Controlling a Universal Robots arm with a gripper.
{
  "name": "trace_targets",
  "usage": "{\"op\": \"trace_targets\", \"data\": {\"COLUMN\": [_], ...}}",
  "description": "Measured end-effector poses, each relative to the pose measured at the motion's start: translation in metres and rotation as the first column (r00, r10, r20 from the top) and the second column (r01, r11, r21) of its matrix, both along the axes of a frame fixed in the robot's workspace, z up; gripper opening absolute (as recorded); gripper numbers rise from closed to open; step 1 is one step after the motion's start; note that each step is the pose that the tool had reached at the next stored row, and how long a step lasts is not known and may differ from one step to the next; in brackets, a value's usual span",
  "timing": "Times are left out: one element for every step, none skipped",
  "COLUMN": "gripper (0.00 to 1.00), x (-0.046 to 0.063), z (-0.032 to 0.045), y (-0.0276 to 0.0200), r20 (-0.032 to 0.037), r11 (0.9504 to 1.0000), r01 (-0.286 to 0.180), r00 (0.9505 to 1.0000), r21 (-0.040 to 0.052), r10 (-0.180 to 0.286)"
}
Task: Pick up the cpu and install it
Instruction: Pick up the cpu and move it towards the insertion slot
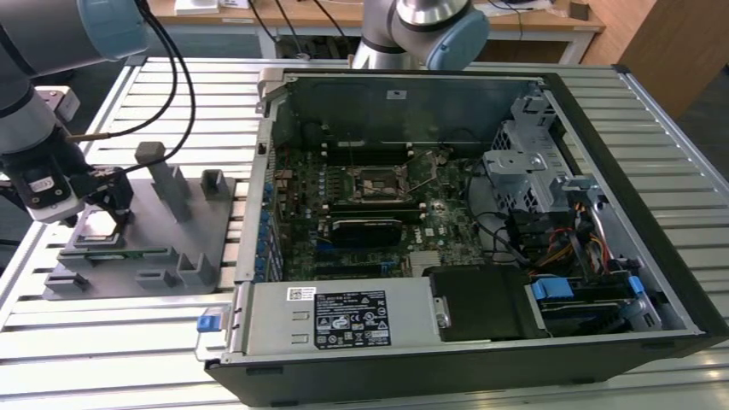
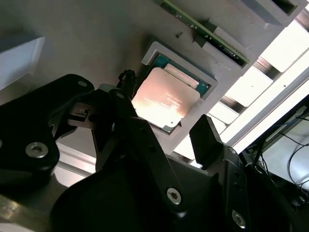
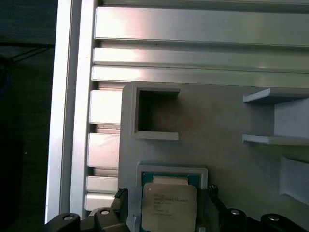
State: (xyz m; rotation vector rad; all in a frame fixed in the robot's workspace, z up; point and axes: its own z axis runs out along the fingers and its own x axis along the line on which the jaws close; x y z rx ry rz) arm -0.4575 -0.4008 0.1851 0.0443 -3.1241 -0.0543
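The cpu [image 2: 166,99], a flat square chip with a shiny metal top, lies in a raised grey recess of the grey fixture plate [image 1: 171,235] at the exterior view's left. My gripper [image 1: 108,209] hangs right over it, open. Its black fingers [image 2: 126,79] stand on either side of the chip with a small gap at each edge. In the first wrist view the cpu [image 3: 169,205] lies flat between the fingertips [image 3: 121,200]. The black socket [image 1: 374,181] sits in the middle of the motherboard inside the open computer case [image 1: 638,171].
A long green memory stick [image 1: 114,253] lies in a slot of the fixture plate beside the cpu recess. Grey posts [image 1: 166,175] rise from the plate. A second arm's base [image 1: 416,34] stands behind the case. The slatted metal table [image 1: 114,359] runs under everything.
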Motion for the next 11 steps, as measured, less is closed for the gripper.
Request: {"op": "trace_targets", "data": {"gripper": [0.72, 0.71, 0.71, 0.63, 0.63, 0.63, 0.63, 0.63, 0.63, 0.63, 0.63], "x": [-0.0004, -0.0007, -0.0007, -0.0007, -0.0007, -0.0008, -0.0008, -0.0008, -0.0008, -0.0008, -0.0008], "z": [-0.0007, -0.001, -0.0011, -0.0012, -0.0013, -0.0013, -0.0012, -0.0013, -0.0013, -0.0013, -0.0014], "y": [0.0, 0.0, 0.0, 0.0001, 0.0001, 0.0, -0.0001, -0.0001, 0.0, 0.0, 0.0], "r20": [0.0041, 0.0081, 0.0114, 0.0138, 0.015, 0.0156, 0.016, 0.0163, 0.0164, 0.0163, 0.0162], "r11": [1.0, 1.0, 1.0, 1.0, 0.9999, 0.9999, 0.9998, 0.9997, 0.9995, 0.9993, 0.9993], "r01": [0.0, 0.0, 0.001, 0.002, 0.004, 0.007, 0.012, 0.019, 0.027, 0.031, 0.033], "r00": [1.0, 1.0, 0.9999, 0.9999, 0.9999, 0.9999, 0.9998, 0.9997, 0.9995, 0.9994, 0.9993], "r21": [-0.0019, -0.0041, -0.0063, -0.0096, -0.0127, -0.0152, -0.0163, -0.0174, -0.0183, -0.0184, -0.0186], "r10": [0.0, 0.0, -0.001, -0.002, -0.004, -0.007, -0.011, -0.019, -0.027, -0.031, -0.033]}}
